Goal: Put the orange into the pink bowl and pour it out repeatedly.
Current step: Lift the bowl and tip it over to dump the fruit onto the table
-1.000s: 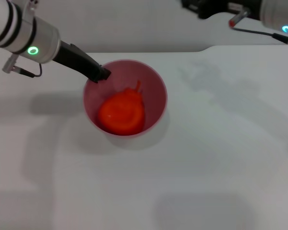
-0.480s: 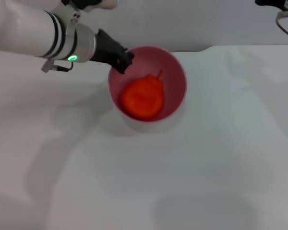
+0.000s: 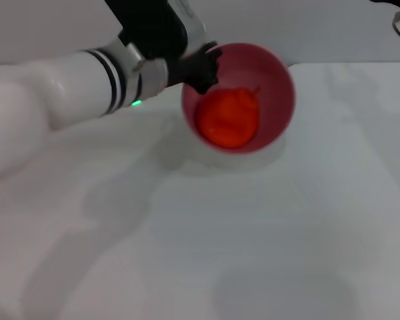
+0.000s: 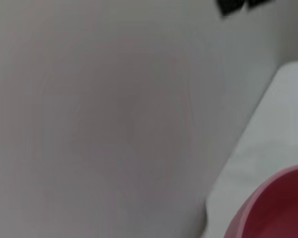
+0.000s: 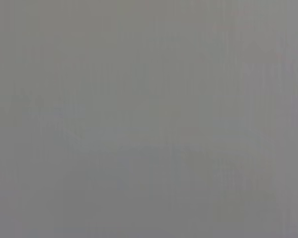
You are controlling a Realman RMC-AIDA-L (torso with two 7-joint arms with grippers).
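The pink bowl (image 3: 277, 80) is held above the white table (image 3: 253, 233), tilted with its opening toward me. The orange (image 3: 228, 119) lies inside it, its thin stem pointing to the far right. My left gripper (image 3: 203, 70) is shut on the bowl's left rim. A part of the bowl's rim (image 4: 268, 203) also shows in the left wrist view. My right gripper is out of view; only a cable of the right arm shows at the top right corner of the head view. The right wrist view shows only plain grey.
The white table ends at a far edge (image 3: 347, 65) just behind the bowl, with a grey wall beyond. My left arm (image 3: 60, 100) reaches across the left side of the table and casts a shadow on it.
My left gripper has lifted the bowl and carried it to the right and farther back, with the orange still inside. The right arm has drawn out of view at the top right.
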